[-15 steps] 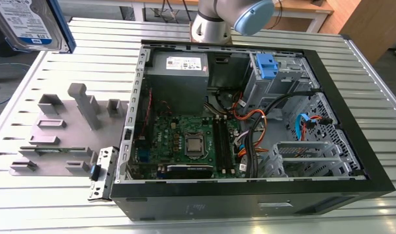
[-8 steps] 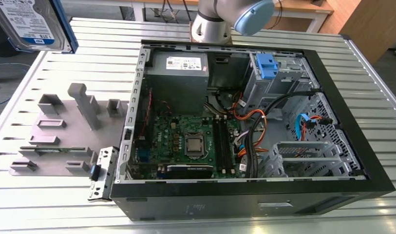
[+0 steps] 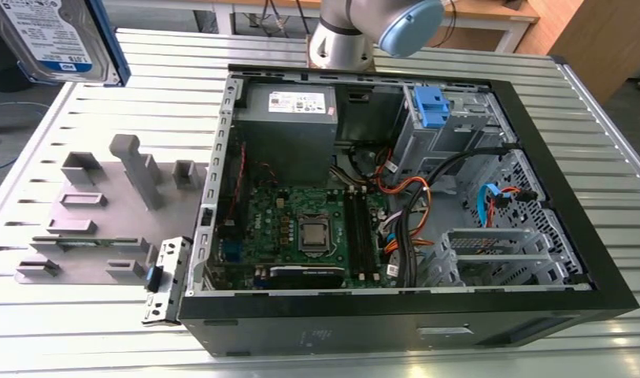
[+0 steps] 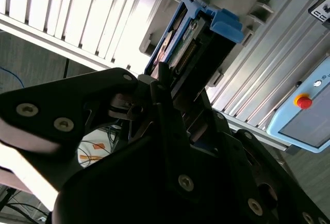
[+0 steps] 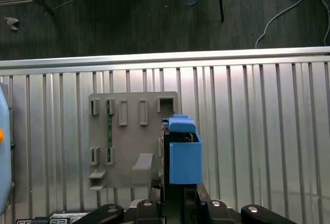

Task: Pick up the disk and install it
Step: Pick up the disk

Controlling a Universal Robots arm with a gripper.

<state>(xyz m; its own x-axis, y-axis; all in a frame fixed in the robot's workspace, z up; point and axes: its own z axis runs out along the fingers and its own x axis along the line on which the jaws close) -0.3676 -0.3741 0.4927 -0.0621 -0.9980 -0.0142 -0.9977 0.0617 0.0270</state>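
Clenching one disk (image 3: 62, 39), the single pincer (image 5: 178, 199) hangs over one grey slotted tray (image 5: 129, 141).

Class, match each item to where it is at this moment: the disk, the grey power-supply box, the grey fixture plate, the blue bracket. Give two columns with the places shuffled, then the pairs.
1. the disk
2. grey power-supply box
3. grey fixture plate
4. blue bracket

A. lying on the ribbed table, outside the computer case
B. in the case's metal drive cage
C. held by the gripper, off the table
D. inside the case, beside the green motherboard

Pairs: 1-C, 2-D, 3-A, 4-B
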